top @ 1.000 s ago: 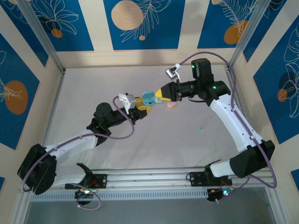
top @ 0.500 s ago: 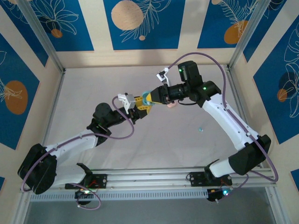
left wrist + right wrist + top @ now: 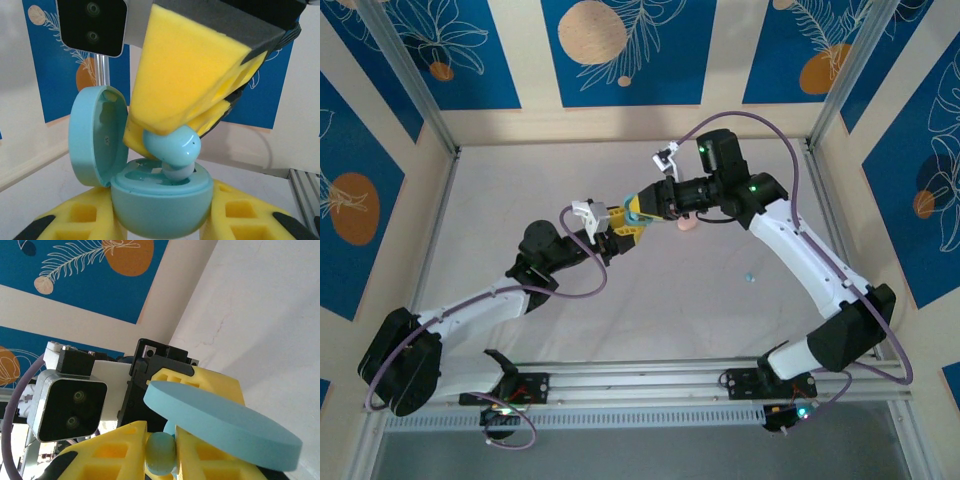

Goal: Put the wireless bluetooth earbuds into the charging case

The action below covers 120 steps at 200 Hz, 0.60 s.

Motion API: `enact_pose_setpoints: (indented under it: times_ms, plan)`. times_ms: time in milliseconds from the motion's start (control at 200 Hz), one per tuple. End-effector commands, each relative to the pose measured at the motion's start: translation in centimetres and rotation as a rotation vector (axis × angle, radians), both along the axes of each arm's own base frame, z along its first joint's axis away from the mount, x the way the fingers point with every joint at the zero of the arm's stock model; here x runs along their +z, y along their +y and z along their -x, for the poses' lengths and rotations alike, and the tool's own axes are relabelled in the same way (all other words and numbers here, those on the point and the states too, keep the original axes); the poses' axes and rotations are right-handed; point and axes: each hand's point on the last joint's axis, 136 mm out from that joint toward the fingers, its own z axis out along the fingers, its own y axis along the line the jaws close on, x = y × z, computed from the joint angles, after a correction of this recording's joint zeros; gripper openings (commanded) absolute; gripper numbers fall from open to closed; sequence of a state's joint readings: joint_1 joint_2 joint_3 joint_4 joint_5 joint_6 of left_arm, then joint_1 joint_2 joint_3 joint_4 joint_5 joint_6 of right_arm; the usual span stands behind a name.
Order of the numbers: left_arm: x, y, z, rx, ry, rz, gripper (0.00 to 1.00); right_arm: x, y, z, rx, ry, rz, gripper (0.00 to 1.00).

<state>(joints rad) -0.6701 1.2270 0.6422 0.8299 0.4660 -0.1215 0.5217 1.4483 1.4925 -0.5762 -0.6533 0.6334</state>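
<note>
**Earbud presented to the open case, both held above the table.**

The left gripper (image 3: 160,227) was found clenched on the base of the light-blue charging case (image 3: 160,202), whose lid (image 3: 95,135) was hinged open to one side. The right gripper (image 3: 160,455) was found clenched on a light-blue earbud (image 3: 172,145); its tip was seen at the mouth of a socket and was not judged seated. It was judged that the bud should be aligned with the socket outline, pressed gently along its axis and released only once flush, with the case kept steady and the lid avoided. A second small blue earbud (image 3: 750,277) was noted on the table (image 3: 500,200), well apart.
</note>
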Motion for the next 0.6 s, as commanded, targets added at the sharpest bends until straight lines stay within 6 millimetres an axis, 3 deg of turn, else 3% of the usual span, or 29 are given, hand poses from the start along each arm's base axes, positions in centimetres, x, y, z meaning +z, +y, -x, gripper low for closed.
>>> enact_pose_setpoints:
  times_ms: [0, 300, 595]
  plan:
    - [2.5, 0.0, 1.0, -0.022, -0.074, 0.06, 0.28, 0.0, 0.5, -0.2, -0.004, -0.007, 0.013, 0.21]
    - [2.6, 0.1, 0.7, -0.003, -0.087, 0.073, 0.28, -0.3, 0.7, 0.1, -0.007, -0.005, 0.037, 0.21]
    - [2.5, -0.1, 0.9, -0.018, -0.092, 0.069, 0.28, 0.0, 0.8, -1.0, -0.071, -0.003, 0.023, 0.2]
